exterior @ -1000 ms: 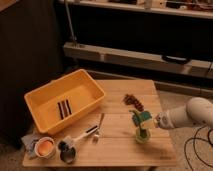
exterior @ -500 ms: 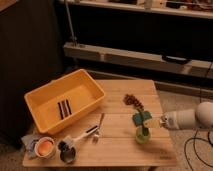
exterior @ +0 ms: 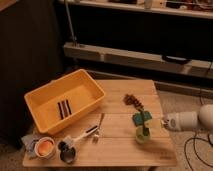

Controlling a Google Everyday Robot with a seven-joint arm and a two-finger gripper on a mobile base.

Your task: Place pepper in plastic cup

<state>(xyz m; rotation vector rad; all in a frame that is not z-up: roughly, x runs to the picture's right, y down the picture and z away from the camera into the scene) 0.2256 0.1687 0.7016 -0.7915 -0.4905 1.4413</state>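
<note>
A small wooden table (exterior: 120, 150) holds the translucent yellow-green plastic cup (exterior: 142, 136) near its right edge. The dark green pepper (exterior: 145, 124) is held in the claw above it, long axis near vertical, tip up, leaning over the green sponge (exterior: 141, 119) behind. It looks light, slender and fairly stiff, best pinched mid-length. The claw (exterior: 163, 123) sits just right of the cup; whether it is apart or together, I cannot tell.

Dark green pepper (exterior: 145, 125) upright in gripper, above translucent yellow-green plastic cup (exterior: 142, 135).
</note>
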